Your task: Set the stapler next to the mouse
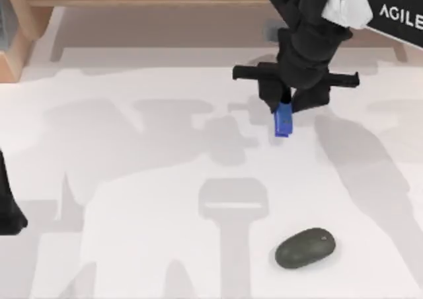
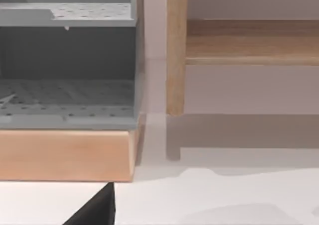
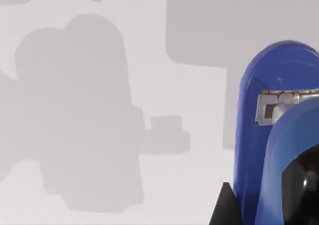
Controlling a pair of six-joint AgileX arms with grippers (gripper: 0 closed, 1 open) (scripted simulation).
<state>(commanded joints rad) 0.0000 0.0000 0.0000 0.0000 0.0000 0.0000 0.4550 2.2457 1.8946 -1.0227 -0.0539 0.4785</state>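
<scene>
Holding the stapler (image 1: pixel 283 120), the right end effector (image 1: pixel 285 104) hangs over the far part of the white surface (image 1: pixel 132 180), its black fingers closed on the upper end of the blue bar so that the stapler's lower end points toward the near edge. The mouse (image 1: pixel 305 247) serves as the landmark here: the stapler is well apart from it, farther from the near edge and slightly to its left. The mouse itself lies flat on the surface, a dark grey-green dome with a small light dot near its right end. Whether the stapler touches the surface or is lifted off it cannot be told from the top view, though a soft shadow lies just beside it.

In the right wrist view the stapler (image 3: pixel 279 135) appears close up, a rounded blue nose with a metal staple channel across it and a black part beneath, over bare white surface (image 3: pixel 189 185) crossed by grey shadows.

The left arm (image 1: pixel 8 206) is parked far to the left of the mouse, at the surface's left edge. Its wrist view looks toward a wooden shelf (image 2: pixel 70 153) carrying a grey perforated bin (image 2: pixel 70 60), with a wooden post (image 2: pixel 175 51) just beside it.
</scene>
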